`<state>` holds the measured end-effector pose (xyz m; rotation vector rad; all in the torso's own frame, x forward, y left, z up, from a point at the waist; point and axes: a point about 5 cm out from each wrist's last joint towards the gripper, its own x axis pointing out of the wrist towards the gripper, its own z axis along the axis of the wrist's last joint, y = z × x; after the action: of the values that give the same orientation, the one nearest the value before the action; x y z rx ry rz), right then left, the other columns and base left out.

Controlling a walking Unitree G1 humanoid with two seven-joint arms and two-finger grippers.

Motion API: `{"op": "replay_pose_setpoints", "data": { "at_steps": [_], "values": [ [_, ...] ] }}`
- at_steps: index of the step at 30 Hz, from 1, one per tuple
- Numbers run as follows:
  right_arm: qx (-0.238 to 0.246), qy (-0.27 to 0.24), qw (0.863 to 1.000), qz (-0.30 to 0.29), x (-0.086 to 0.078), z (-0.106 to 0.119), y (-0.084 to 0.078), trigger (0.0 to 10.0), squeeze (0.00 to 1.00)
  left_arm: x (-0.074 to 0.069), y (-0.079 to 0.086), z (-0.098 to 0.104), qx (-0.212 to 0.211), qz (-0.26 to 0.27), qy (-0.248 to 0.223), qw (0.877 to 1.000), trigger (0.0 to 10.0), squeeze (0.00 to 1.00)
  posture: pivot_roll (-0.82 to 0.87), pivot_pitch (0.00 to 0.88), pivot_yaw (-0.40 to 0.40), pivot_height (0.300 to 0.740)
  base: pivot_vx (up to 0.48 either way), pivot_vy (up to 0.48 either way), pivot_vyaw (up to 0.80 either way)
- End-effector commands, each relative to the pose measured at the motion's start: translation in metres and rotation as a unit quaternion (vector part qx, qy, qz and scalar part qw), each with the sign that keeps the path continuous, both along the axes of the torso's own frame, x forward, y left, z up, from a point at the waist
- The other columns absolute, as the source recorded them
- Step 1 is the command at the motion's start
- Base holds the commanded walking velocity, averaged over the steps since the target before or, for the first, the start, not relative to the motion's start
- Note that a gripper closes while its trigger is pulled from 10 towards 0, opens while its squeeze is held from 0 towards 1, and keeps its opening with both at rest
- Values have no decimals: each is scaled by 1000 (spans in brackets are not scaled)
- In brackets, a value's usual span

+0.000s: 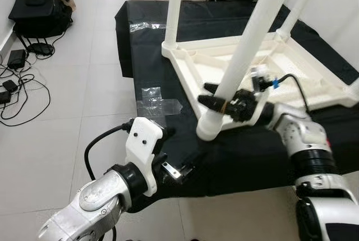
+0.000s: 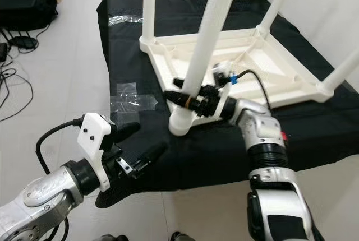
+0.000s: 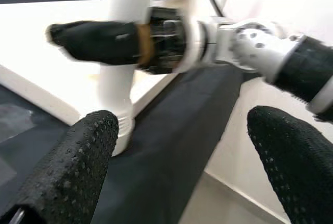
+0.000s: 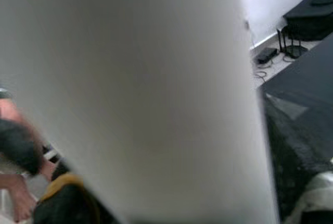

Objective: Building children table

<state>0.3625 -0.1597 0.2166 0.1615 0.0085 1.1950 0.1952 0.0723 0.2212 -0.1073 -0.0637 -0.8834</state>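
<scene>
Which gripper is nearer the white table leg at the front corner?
Right. The right gripper has its jaws around the table leg near its base; the left gripper hangs open off the black mat's edge, apart from it.

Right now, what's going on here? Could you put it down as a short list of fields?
surface: black cloth over a raised platform
object: white table, upside down on the cloth, legs pointing up
near leg: stands in the table's near corner
right gripper: fingers on either side of the near leg, low down
left gripper: open, in the air near the cloth's edge, apart from the table
also on cloth: clear plastic wrap
floor at left: black bag, cables
</scene>
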Motion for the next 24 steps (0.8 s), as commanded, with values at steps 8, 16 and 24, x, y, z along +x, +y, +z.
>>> {"op": "replay_pose_setpoints", "data": {
  "at_steps": [8, 16, 24],
  "values": [
    [-8, -22, 997, -68, 7, 1, -2, 0, 0, 0, 2, -3, 9, 7, 5, 1000, 10000, 0, 75, 174, -119, 740, 0, 0, 0],
    [-57, -24, 915, -399, 32, 2, -54, 0, 0, 3, 4, -3, 12, 19, 4, 1000, 10000, 0, 65, 172, -116, 740, 0, 0, 0],
    [-65, -13, 763, -643, 27, -4, -91, 0, 0, 5, 4, -3, 14, 23, -1, 1000, 10000, 0, 63, 164, -114, 740, 0, 0, 0]
  ]
}}
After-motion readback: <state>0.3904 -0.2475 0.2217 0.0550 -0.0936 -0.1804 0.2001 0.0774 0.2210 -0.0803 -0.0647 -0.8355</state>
